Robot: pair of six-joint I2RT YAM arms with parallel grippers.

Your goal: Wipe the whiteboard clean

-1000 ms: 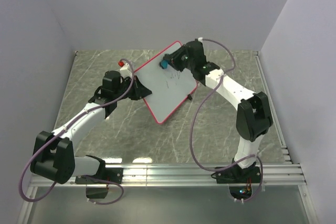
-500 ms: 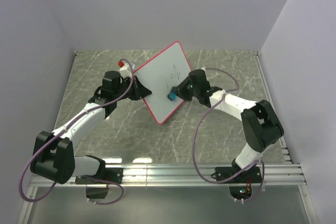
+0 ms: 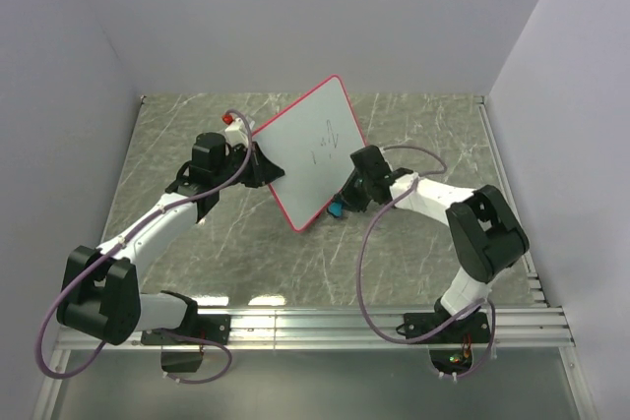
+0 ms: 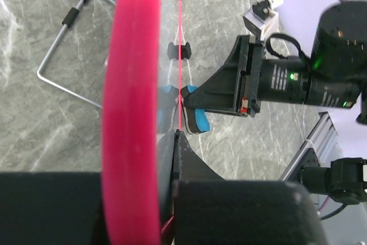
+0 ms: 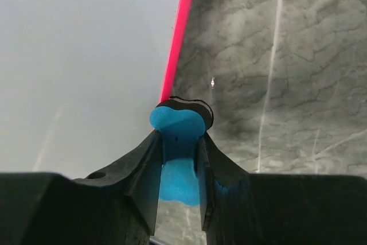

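Right tool (image 5: 179, 135) is clamped on a blue eraser (image 5: 178, 120). The pad end pokes past the fingertips, so the pad meets the board, not the fingers. The eraser sits at the lower frame edge of the whiteboard (image 3: 307, 152), off the writing. Left tool (image 3: 262, 166) is closed on the board's left edge and holds it tilted up off the bench (image 3: 197, 125), probably to give the right arm a braced face to wipe. The top view shows dark marks (image 3: 330, 142) mid-board, above the eraser, which neither wrist view shows. The left wrist view shows the board edge-on, the eraser touching or just beside its face, and a wire stand (image 4: 71, 16) lying on the bench. The right wrist view shows only blank white on the board's face.
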